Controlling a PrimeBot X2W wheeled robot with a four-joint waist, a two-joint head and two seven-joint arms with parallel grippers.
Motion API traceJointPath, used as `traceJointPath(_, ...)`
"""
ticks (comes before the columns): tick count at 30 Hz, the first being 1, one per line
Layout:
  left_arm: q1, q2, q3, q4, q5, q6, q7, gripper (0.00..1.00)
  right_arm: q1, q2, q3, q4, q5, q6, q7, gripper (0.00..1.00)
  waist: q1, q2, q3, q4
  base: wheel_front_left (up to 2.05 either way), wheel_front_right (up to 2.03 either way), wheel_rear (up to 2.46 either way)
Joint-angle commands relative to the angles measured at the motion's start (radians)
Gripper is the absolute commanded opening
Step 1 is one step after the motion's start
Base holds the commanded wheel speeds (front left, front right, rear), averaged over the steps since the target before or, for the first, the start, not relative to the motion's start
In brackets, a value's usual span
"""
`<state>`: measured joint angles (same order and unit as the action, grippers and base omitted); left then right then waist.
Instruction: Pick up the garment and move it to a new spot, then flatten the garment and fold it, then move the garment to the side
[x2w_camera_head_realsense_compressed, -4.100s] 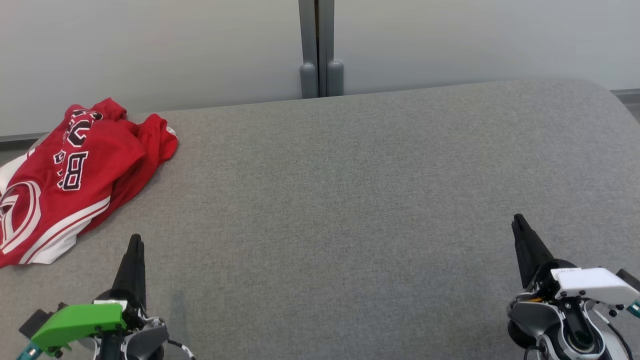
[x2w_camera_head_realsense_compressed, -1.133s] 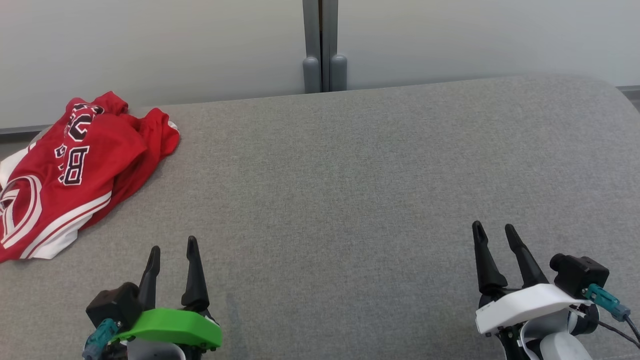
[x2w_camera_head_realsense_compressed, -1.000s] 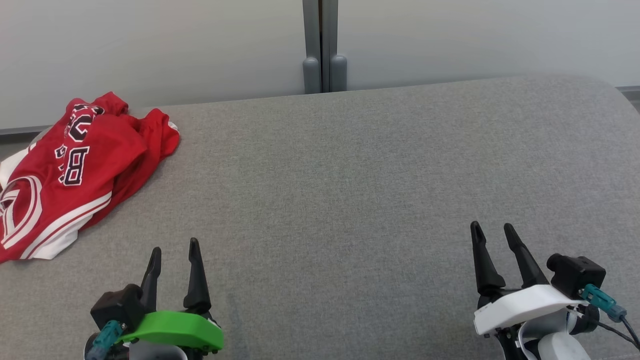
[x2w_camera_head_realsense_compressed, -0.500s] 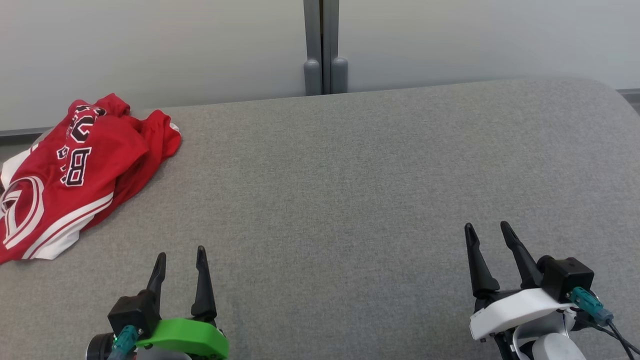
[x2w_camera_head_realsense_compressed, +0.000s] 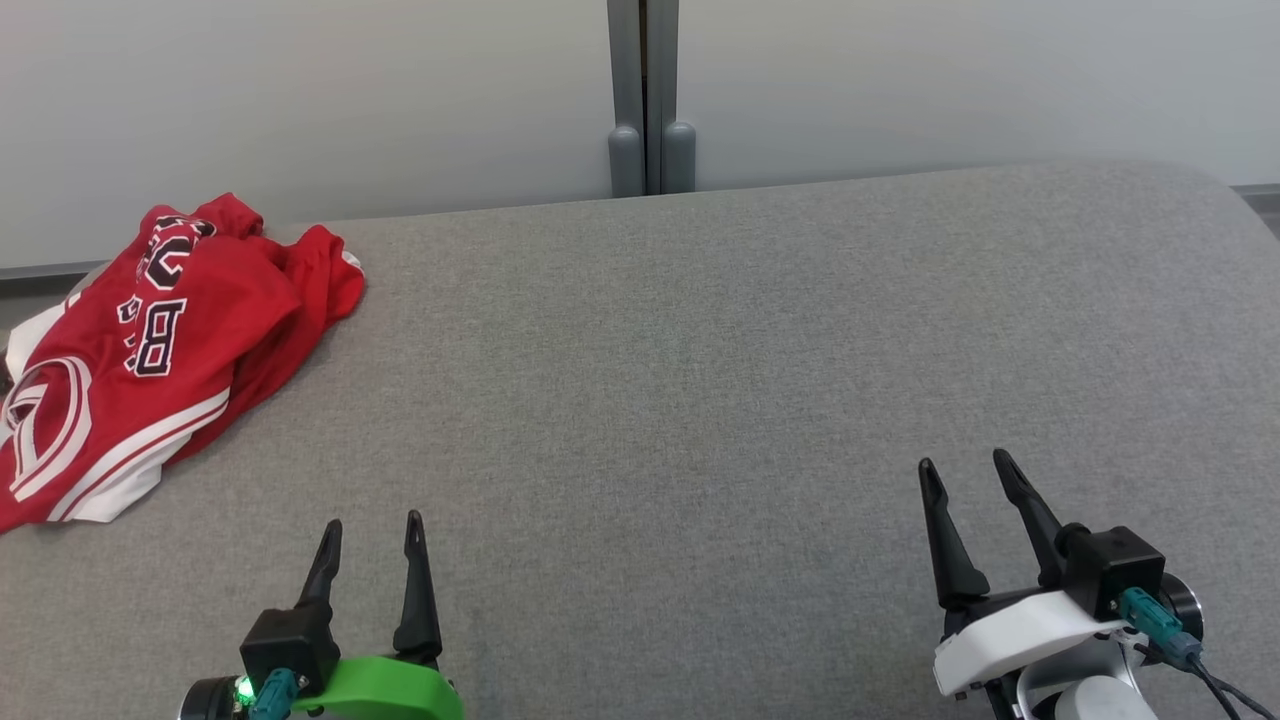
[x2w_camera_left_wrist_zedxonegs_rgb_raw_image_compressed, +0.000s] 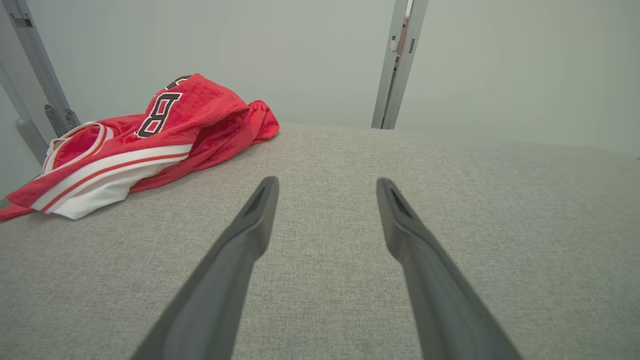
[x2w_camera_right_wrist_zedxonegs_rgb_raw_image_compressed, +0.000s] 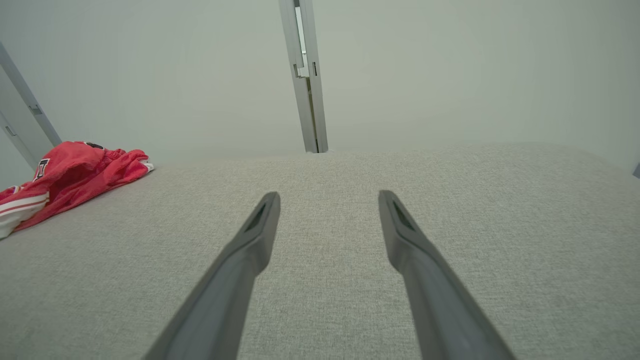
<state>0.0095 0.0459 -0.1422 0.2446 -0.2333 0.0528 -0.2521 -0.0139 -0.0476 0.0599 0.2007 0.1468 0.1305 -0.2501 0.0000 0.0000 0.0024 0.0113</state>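
The garment (x2w_camera_head_realsense_compressed: 170, 350) is a red jersey with white trim and dark lettering, lying crumpled at the far left edge of the grey fabric surface (x2w_camera_head_realsense_compressed: 700, 400). It also appears in the left wrist view (x2w_camera_left_wrist_zedxonegs_rgb_raw_image_compressed: 150, 130) and the right wrist view (x2w_camera_right_wrist_zedxonegs_rgb_raw_image_compressed: 70, 172). My left gripper (x2w_camera_head_realsense_compressed: 372, 530) stands open at the lower left, well short of the garment and to its right, with nothing between its fingers (x2w_camera_left_wrist_zedxonegs_rgb_raw_image_compressed: 250, 225). My right gripper (x2w_camera_head_realsense_compressed: 965, 470) is open at the lower right, far from the garment, empty between its fingers (x2w_camera_right_wrist_zedxonegs_rgb_raw_image_compressed: 255, 235).
A pale wall (x2w_camera_head_realsense_compressed: 300, 100) runs behind the surface, with a grey vertical post (x2w_camera_head_realsense_compressed: 645, 100) at its middle. The surface's far edge curves down at the right corner (x2w_camera_head_realsense_compressed: 1220, 190). The garment's left part hangs over the left edge.
Both grippers have drawn back toward the lower edge of the head view, the left drifting slightly right and the right slightly left. The garment lies as before; the camera has shifted a little.
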Motion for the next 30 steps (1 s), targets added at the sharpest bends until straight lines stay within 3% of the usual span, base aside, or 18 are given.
traceJointPath(1,0.009,0.007,-0.001,0.002,0.021,0.006,-0.007,1.00,0.011,-0.004,0.003,0.001,-0.023,0.000,-0.011,1.00,0.0000,0.0000,-0.001,0.000,0.00,0.00,0.00)
traceJointPath(22,0.012,0.008,-0.003,0.022,0.024,-0.001,-0.013,1.00,0.024,-0.004,-0.006,-0.002,-0.034,0.000,-0.017,1.00,0.0000,0.0000,-0.001,0.012,0.00,0.00,0.00)
traceJointPath(30,-0.016,0.008,-0.009,0.017,0.022,-0.004,-0.013,1.00,0.034,-0.004,-0.022,-0.020,-0.030,0.000,-0.016,1.00,0.0000,0.0000,0.005,0.119,0.00,0.00,0.00)
